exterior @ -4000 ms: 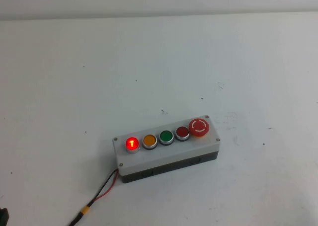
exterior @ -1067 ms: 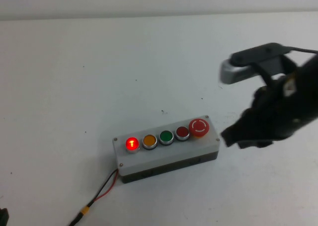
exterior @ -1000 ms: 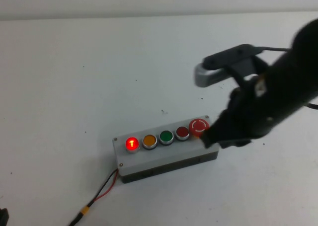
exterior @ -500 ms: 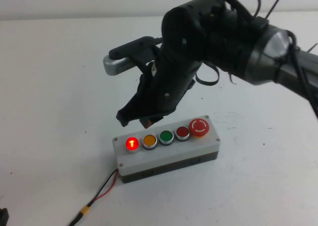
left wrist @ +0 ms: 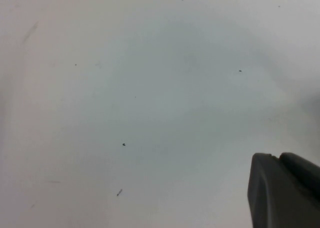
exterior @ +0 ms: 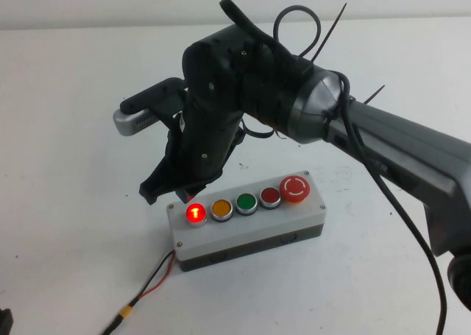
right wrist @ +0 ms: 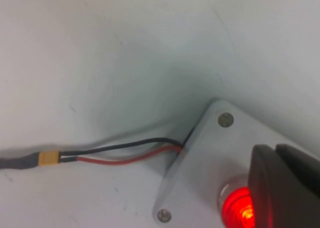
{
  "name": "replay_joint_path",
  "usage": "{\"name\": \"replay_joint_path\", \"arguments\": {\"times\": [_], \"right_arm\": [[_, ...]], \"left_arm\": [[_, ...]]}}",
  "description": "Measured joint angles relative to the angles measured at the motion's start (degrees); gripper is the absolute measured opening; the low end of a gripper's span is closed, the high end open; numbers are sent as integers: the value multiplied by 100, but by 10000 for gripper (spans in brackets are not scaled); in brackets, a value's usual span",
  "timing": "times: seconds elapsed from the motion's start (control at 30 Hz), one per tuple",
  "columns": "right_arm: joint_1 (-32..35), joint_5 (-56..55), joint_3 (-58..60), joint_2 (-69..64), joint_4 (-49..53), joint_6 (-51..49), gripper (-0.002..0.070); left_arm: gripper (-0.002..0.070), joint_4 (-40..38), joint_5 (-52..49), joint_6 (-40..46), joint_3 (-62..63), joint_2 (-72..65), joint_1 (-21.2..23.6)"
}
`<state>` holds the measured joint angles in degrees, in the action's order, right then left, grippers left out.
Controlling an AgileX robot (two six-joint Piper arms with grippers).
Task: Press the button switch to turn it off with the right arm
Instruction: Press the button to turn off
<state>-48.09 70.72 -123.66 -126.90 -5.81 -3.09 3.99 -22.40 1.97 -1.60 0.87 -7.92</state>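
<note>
While button switch (exterior: 195, 213) glows, right gripper (exterior: 171, 191) just above it; left gripper (left wrist: 282, 188) over bare table (left wrist: 150, 87)

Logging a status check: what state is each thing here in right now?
button switch: lit, not yet off.
amber, green, dark red buttons: unlit.
mushroom button: not touched.
right gripper: just over the lit button's far edge.
left gripper: parked over bare table.
red-black lead: plugged into the box.
</note>
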Motion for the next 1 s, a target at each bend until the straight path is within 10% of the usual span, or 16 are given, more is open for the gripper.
{"name": "replay_joint_path", "arguments": {"times": [1.0], "right_arm": [[-93,36,969,541,43,49,-16]], "left_arm": [[-2,0,0,0,0,0,0]]}}
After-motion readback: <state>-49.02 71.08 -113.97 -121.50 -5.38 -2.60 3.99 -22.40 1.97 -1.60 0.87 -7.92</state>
